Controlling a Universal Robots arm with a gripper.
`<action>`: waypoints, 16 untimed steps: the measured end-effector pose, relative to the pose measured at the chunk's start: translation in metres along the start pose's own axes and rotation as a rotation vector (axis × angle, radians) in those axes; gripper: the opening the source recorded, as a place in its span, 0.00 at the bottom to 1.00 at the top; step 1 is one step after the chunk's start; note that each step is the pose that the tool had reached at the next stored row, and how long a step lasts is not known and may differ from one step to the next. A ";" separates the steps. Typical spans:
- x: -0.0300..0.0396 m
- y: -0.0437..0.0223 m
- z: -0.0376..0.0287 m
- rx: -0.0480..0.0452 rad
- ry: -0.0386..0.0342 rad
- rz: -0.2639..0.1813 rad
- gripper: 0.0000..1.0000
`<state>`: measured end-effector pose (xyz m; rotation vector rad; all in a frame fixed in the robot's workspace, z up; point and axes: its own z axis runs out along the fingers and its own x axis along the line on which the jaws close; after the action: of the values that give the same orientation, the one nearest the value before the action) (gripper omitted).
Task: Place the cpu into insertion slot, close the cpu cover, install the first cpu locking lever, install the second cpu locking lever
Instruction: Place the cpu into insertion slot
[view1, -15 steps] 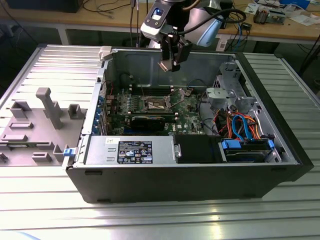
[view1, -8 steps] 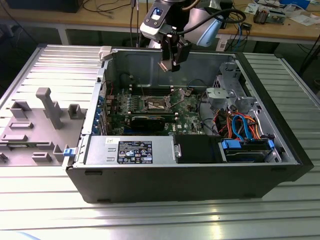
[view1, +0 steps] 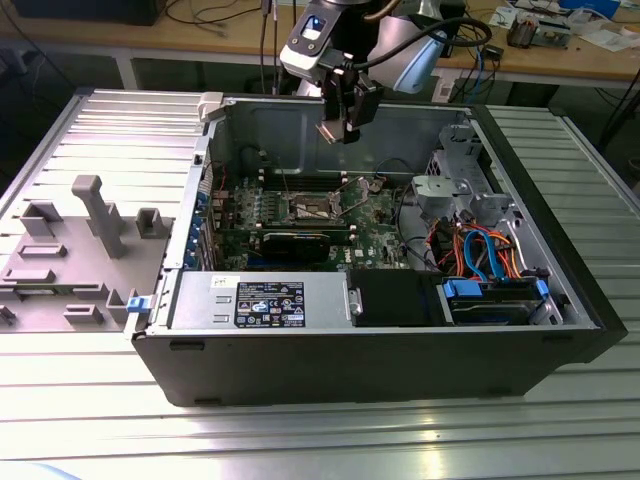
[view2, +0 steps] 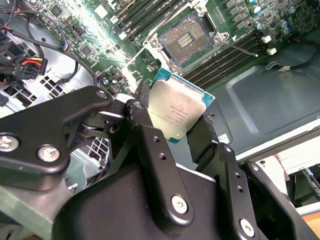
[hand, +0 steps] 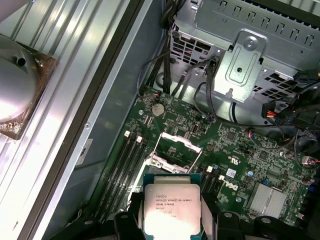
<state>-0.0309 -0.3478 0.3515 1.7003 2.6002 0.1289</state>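
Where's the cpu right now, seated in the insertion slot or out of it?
Out. The end effector grips the cpu by its edges, apart from the insertion slot, whose dark centre lies bare and empty.

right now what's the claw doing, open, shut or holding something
Claw: shut on the chip, gripping it by two opposite edges, held clear of the open socket and not yet seated.

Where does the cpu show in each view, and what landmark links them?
Exterior view: at the end effector, above the open case.
Second wrist view: the cpu held in the end effector.
First wrist view: cpu in the same grip, printed face showing.
Shared landmark: the insertion slot.
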 end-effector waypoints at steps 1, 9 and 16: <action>0.0000 0.0000 0.0000 0.0000 -0.0001 0.001 0.54; 0.0000 0.0000 0.0001 -0.0006 -0.0032 0.037 0.54; 0.0000 0.0000 0.0003 -0.0016 -0.0081 0.092 0.54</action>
<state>-0.0309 -0.3478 0.3512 1.8166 2.5158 0.1262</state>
